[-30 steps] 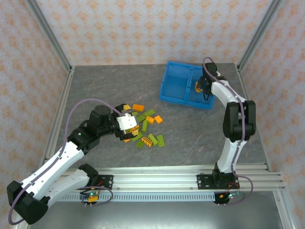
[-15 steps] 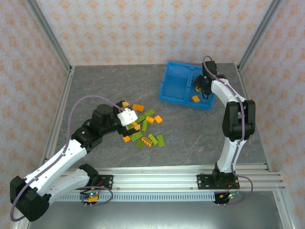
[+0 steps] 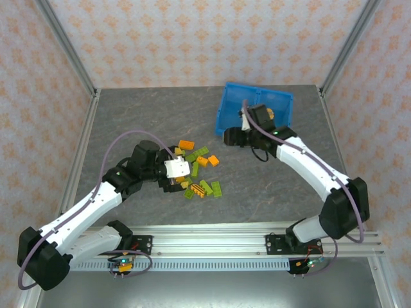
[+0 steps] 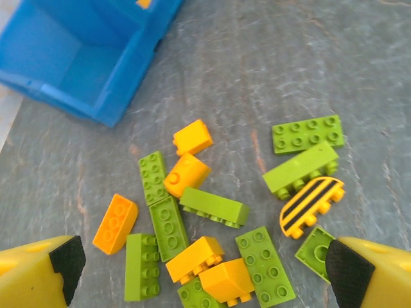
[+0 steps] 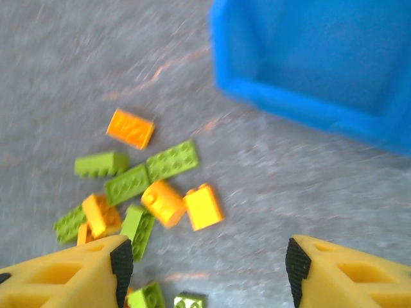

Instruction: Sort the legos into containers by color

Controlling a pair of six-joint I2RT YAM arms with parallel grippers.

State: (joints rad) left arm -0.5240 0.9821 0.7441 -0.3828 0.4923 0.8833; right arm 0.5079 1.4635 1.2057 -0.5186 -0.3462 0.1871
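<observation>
The left hand [image 4: 205, 266] hangs over the heap of legos [image 4: 212, 212] with its fingers wide apart and nothing between them. The heap lies directly below this hand and a little ahead of it on the worktop [image 4: 359, 58]. Lime green and orange bricks are mixed there and touch one another, and the striped brick [image 4: 313, 204] lies near the hand's right finger. I judge that the wide opening lets the fingers come down on both sides of one brick. Because the bricks are so crowded, a neighbour may be pushed or taken along with it.

The right hand [image 5: 209, 263] is also empty, with its fingers well apart. The blue bin [image 5: 289, 106] stands ahead of it and to its right, and the legos lie ahead and to its left. So this hand seems to be between the two places, turned toward the heap for a next brick. In the left wrist view a small orange piece [image 4: 146, 3] shows inside the farther compartment of the bin, which suggests that side is for orange. Most bricks are not yet sorted.
</observation>
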